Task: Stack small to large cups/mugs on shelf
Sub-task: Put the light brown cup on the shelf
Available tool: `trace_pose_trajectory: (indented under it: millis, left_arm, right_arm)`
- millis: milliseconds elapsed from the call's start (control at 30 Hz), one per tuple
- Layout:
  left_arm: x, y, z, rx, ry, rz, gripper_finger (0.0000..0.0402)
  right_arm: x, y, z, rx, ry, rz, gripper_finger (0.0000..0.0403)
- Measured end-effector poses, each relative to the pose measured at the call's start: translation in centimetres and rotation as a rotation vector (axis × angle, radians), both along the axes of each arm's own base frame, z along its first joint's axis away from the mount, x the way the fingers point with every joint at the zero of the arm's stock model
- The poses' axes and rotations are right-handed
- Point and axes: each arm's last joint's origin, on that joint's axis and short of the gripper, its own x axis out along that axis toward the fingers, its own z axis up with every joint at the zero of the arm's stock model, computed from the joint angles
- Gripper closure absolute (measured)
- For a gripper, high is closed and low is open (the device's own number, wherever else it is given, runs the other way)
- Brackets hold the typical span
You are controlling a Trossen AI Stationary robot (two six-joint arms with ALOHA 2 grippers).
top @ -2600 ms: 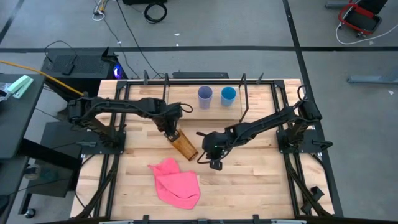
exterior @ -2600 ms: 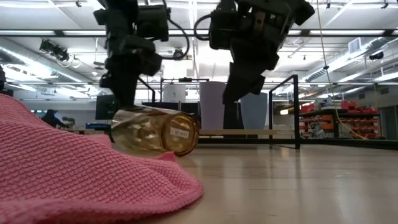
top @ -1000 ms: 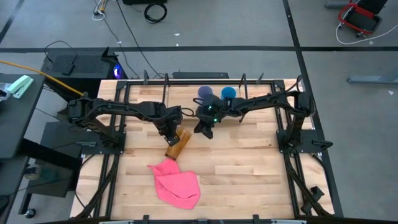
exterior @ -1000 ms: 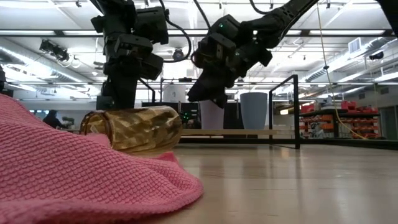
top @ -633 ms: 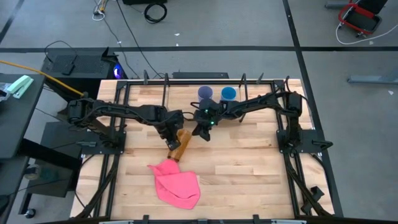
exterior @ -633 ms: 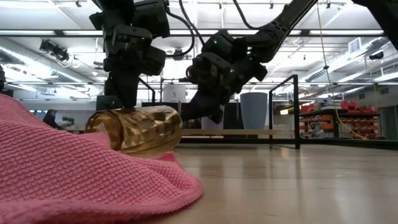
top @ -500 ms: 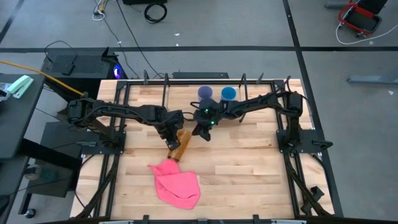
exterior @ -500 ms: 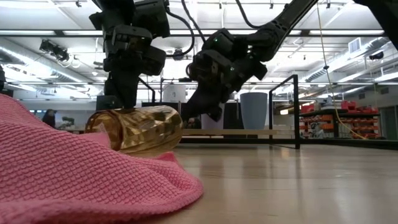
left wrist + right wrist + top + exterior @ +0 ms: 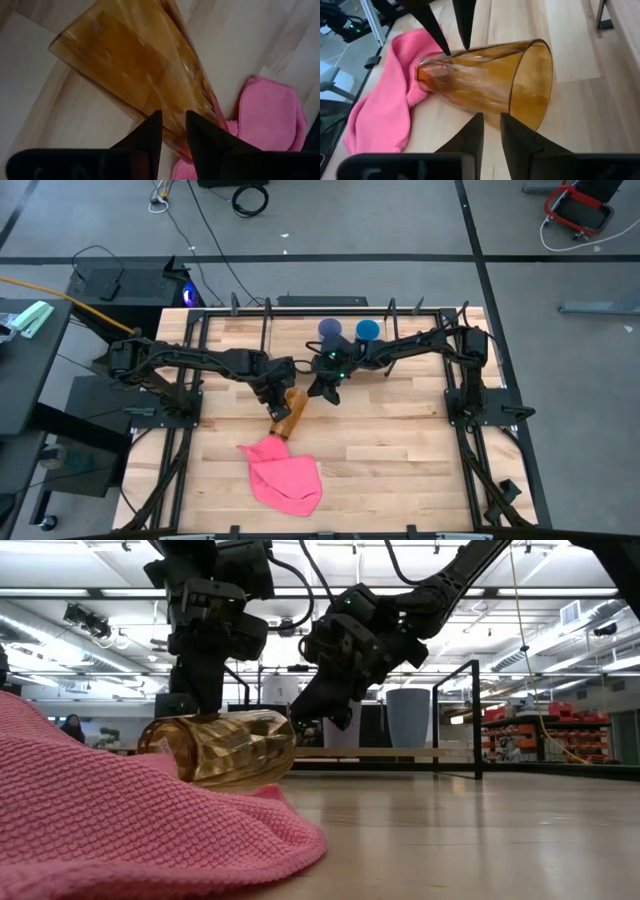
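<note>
**On the table, the amber cup is still down**

From above, you see the lavender cup [image 9: 329, 330] and blue cup [image 9: 367, 330] upright on the shelf [image 9: 300, 332], unstacked. Low down, the amber cup [image 9: 222, 747] lies empty against the pink cloth [image 9: 120, 830]. At the wrists, the left gripper [image 9: 172, 131] pinches its wall; the right gripper [image 9: 491, 131], fingers slightly apart, holds nothing.

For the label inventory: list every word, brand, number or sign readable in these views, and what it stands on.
None can be read.
Amber cup: no print shows in any view.
Lavender cup, blue cup, pink cloth: bare.
Back-room shelving: any markings too small to read.
</note>
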Motion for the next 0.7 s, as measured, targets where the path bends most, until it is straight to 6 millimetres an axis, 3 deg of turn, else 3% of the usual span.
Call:
trace_pose_trajectory:
  millis: [700]
  left_arm:
    - [0.4, -0.3, 0.2, -0.036, -0.057, -0.059, 0.0324]
  right_arm:
    - [0.6, -0.6, -0.9, 0.019, -0.018, 0.037, 0.0314]
